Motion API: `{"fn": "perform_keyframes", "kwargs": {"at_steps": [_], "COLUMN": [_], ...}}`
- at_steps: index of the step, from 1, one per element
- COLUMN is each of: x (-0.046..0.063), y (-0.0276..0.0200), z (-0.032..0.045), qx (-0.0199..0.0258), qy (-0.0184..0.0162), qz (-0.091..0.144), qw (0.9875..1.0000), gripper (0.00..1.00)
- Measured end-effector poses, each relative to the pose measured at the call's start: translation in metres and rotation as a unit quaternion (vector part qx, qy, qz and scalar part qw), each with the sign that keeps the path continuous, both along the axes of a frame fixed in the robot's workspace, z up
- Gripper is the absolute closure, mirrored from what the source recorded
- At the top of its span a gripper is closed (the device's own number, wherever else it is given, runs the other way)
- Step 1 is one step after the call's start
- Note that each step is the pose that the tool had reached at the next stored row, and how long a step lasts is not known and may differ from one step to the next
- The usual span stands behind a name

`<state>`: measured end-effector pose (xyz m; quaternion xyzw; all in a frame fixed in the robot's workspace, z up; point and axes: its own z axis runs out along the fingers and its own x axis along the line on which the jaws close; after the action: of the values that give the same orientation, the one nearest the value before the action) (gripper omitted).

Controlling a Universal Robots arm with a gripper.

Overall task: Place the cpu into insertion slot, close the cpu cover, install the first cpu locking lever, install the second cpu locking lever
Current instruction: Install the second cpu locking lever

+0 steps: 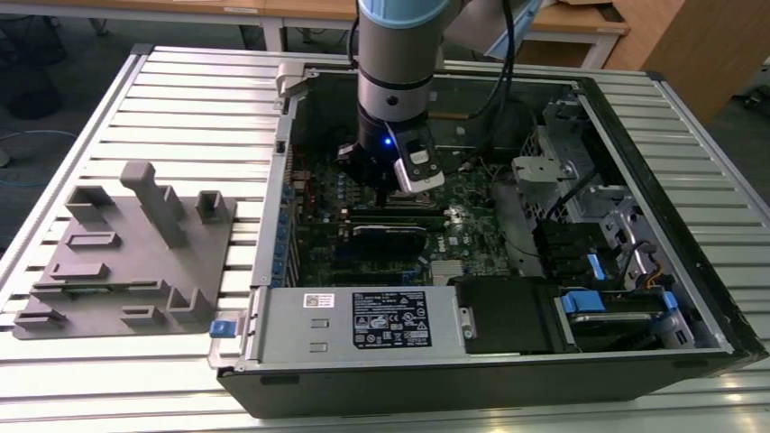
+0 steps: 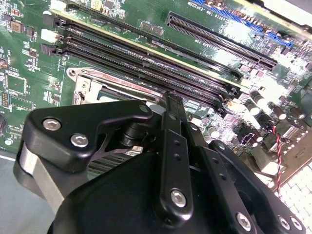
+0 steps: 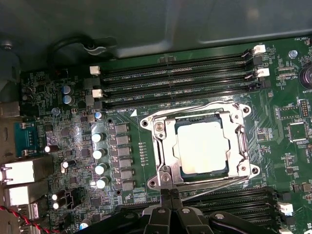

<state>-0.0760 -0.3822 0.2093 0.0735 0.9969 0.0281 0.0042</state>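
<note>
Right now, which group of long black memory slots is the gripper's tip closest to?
The group on the gripper's side of the cpu; the slots beyond the socket lie farther off.

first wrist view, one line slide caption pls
End effector poised beside the insertion slot, cpu seated under the closed cpu cover.

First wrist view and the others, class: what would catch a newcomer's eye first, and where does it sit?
In the first wrist view, the pale cpu draws the eye, lying in the insertion slot with the silver cpu cover framing it on the green motherboard. The black pincer sits at the socket's edge. In the exterior view, the arm reaches down into the open computer case on the slatted table.
</note>
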Motion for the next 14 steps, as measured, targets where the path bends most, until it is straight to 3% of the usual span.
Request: {"fn": "perform_keyframes", "kwargs": {"at_steps": [14], "x": [-0.0031], "y": [0.0000], "z": [-0.0012], "qx": [0.0000], "qy": [0.0000], "qz": [0.000], "qw": [1.0000], "gripper": [0.89]}}
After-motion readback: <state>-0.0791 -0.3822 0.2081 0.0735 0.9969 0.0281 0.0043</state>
